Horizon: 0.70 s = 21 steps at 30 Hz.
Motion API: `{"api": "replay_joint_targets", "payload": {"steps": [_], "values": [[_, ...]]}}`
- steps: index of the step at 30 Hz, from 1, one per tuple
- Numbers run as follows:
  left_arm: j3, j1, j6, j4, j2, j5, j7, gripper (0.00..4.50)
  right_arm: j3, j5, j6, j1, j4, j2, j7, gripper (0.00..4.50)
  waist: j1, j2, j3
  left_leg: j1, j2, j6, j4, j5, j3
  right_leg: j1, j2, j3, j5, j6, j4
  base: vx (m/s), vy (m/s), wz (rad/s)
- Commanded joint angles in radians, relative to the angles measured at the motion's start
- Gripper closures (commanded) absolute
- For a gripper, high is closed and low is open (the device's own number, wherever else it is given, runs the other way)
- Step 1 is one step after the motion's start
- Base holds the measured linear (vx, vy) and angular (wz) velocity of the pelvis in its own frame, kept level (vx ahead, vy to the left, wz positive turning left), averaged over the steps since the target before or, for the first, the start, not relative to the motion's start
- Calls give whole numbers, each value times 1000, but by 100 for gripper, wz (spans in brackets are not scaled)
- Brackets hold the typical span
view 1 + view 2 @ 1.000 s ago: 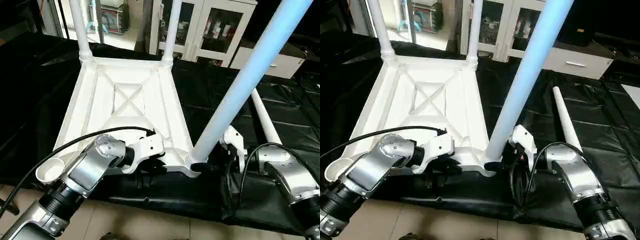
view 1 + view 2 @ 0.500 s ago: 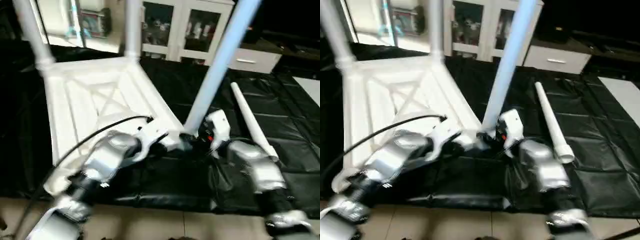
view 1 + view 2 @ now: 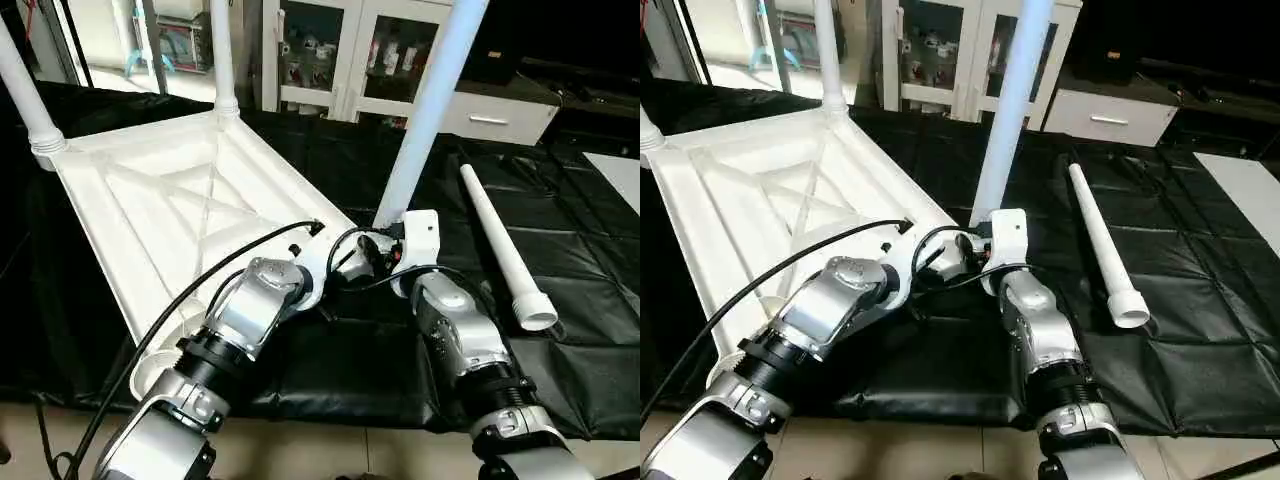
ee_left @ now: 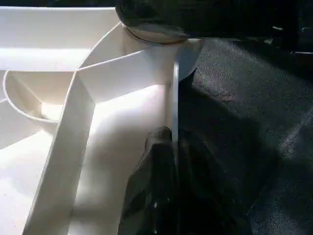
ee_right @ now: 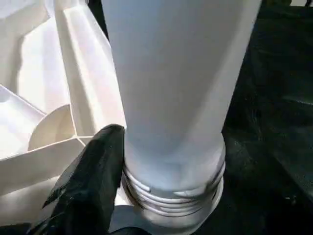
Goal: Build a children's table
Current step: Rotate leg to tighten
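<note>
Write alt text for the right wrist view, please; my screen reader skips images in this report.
A white table leg stands upright in a corner socket of the upturned white table top, its ribbed collar at the socket's rim. One black finger of the right gripper lies against the leg's base. Black sheeting lies beyond.

Seen from head height through paired eye views, looking forward and down over silver forearms onto an upturned white plastic ribbed table top (image 3: 150,200) on black sheeting (image 3: 580,250), both sharing nearly the same scene. From the left wrist, pressed close along a black finger (image 4: 156,186) at the top's thin rim. From the right wrist, close against the ringed base of a white tapered tube leg (image 5: 176,107) standing in the corner socket.
</note>
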Motion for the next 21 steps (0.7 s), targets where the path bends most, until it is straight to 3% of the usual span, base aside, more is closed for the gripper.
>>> {"api": "replay_joint_targets", "payload": {"steps": [1,2,3,4,6,11,13,15,19,21], "values": [[33,-28,-56,-58,5,-27,-12,450,10,14,19,49,-1,-18,81,182,10,6,-62,-7,1,20,-74,-258,4,59,-43,37,-401,-66,-86,0,0,0],[30,-24,-63,-61,15,-28,-24,450,4,35,27,58,-30,-26,119,182,12,6,-62,-7,1,25,-74,-253,3,60,-42,36,-392,-67,-85,0,0,0],[29,-19,-59,-68,25,-30,-34,450,-1,55,37,71,-69,-40,156,126,15,7,-62,-7,3,31,-74,-242,4,61,-41,38,-368,-74,-81,0,0,0],[29,-18,-59,-69,27,-31,-36,450,-1,59,40,74,-77,-43,163,112,18,6,-63,-6,4,36,-73,-229,5,61,-41,39,-340,-86,-78,0,0,0],[20,-8,-64,-82,51,-32,-66,450,0,88,65,101,-154,-81,231,105,22,4,-64,-11,3,43,-73,-200,7,67,-40,41,-301,-101,-73,0,0,0],[-10,24,-81,-117,105,-36,-144,450,12,141,113,153,-286,-177,377,66,28,8,-63,-11,9,53,-73,-165,7,70,-42,43,-260,-121,-68,0,0,0],[-42,51,-94,-155,150,-44,-219,450,34,144,115,180,-332,-258,486,49,33,13,-62,-8,10,50,-74,-176,8,70,-43,43,-280,-129,-70,0,0,0],[-73,74,-112,-192,193,-53,-292,450,46,148,117,197,-360,-325,577,32,37,10,-59,-6,13,50,-75,-192,9,68,-44,44,-300,-127,-73,0,0,0],[-124,113,-144,-268,276,-81,-424,450,54,160,121,212,-388,-425,729,3,49,15,-56,1,14,40,-77,-239,8,62,-46,44,-373,-117,-81,0,0,0],[-135,125,-151,-293,300,-89,-461,450,62,168,127,216,-397,-459,784,3,54,13,-55,5,17,36,-78,-242,9,59,-44,45,-347,-130,-78,0,0,0]]}}
